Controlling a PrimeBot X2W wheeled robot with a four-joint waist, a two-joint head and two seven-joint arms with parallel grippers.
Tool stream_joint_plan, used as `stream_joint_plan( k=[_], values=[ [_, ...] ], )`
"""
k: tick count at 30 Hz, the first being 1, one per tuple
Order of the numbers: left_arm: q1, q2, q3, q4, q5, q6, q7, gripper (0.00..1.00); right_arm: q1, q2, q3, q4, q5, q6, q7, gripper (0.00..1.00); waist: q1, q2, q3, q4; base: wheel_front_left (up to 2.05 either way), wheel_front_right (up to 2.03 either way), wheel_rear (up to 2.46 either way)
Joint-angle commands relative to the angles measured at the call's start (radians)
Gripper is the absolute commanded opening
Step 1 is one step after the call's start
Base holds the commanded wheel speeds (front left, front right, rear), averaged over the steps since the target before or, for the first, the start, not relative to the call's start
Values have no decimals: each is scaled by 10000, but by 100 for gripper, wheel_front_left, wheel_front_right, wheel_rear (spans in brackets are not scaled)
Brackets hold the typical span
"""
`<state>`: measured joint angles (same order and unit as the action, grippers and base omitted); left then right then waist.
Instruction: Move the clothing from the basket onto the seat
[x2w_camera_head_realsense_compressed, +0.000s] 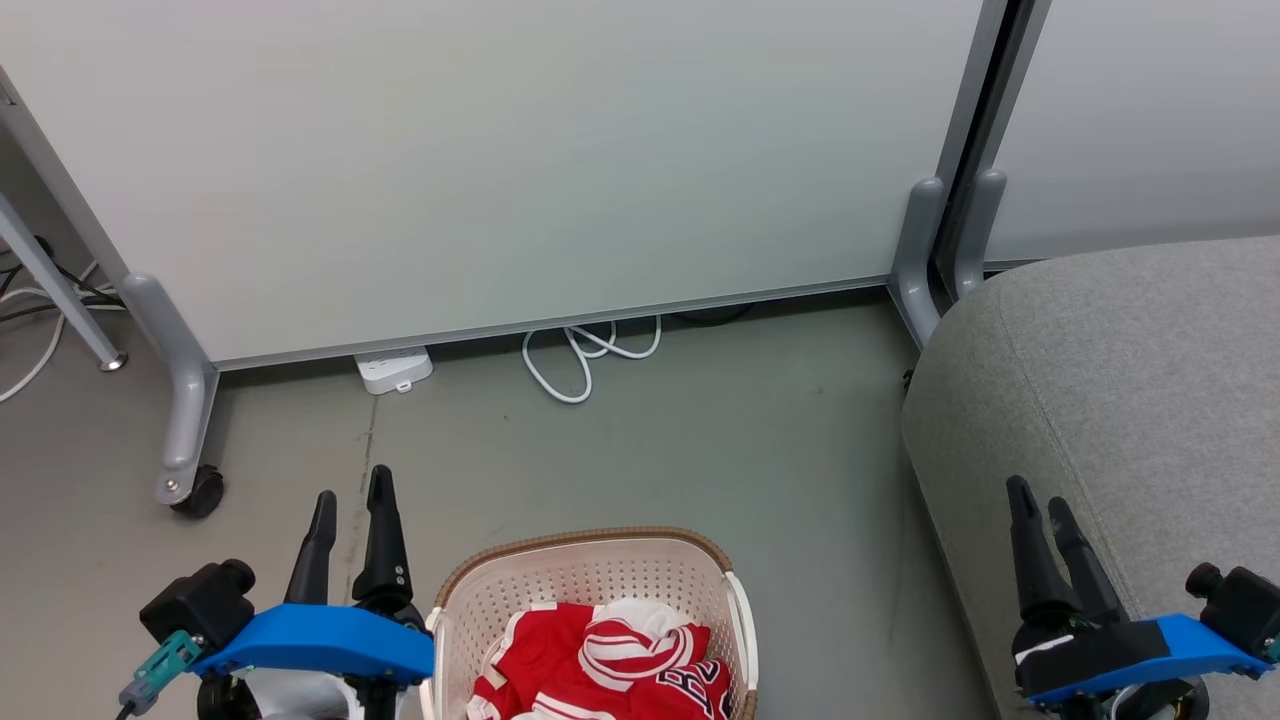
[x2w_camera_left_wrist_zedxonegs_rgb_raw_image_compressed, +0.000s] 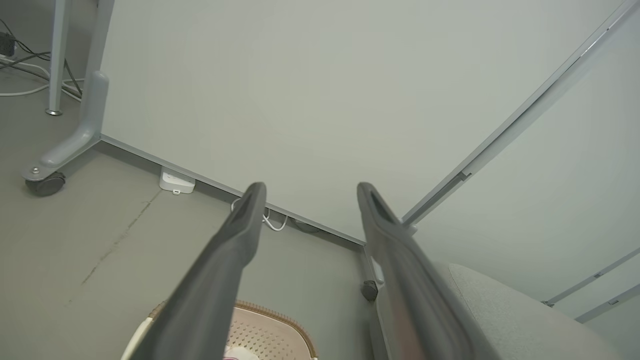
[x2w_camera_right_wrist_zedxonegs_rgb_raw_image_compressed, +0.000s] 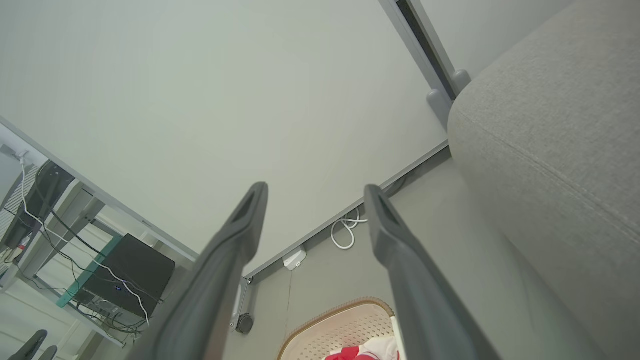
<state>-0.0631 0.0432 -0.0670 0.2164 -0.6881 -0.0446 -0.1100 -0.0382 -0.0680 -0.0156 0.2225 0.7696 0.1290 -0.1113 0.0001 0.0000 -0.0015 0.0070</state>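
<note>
Red cloth with white stripes, the clothing (x2w_camera_head_realsense_compressed: 600, 660) lies bunched inside the basket (x2w_camera_head_realsense_compressed: 590, 545), which stands on the grey floor (x2w_camera_head_realsense_compressed: 760, 440) between my two arms. My left gripper (x2w_camera_head_realsense_compressed: 352, 485) hangs just left of the basket's woven rim, fingers spread apart with nothing between them. My right gripper (x2w_camera_head_realsense_compressed: 1037, 492) shows against the grey fabric of the seat (x2w_camera_head_realsense_compressed: 1150, 380), its fingers likewise parted and empty. The seat stands to the basket's right, a strip of floor between them. Beyond, a white power strip (x2w_camera_head_realsense_compressed: 394, 369) and a looped white cable (x2w_camera_head_realsense_compressed: 590, 355) lie at the foot of a pale partition (x2w_camera_head_realsense_compressed: 500, 150).
</note>
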Motion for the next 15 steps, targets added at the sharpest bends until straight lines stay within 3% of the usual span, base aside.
stream_joint_plan(
  k=[1,15],
  values=[
    [-146,73,-66,-45,426,42,-134,100,-43,-95,32,-59,-424,15,-119,100,-1,0,2,6,0,0,0],
    [-138,77,-350,193,1972,163,-487,100,26,-100,119,49,-1843,18,-474,100,-1,0,-4,39,0,0,0]
  ],
)
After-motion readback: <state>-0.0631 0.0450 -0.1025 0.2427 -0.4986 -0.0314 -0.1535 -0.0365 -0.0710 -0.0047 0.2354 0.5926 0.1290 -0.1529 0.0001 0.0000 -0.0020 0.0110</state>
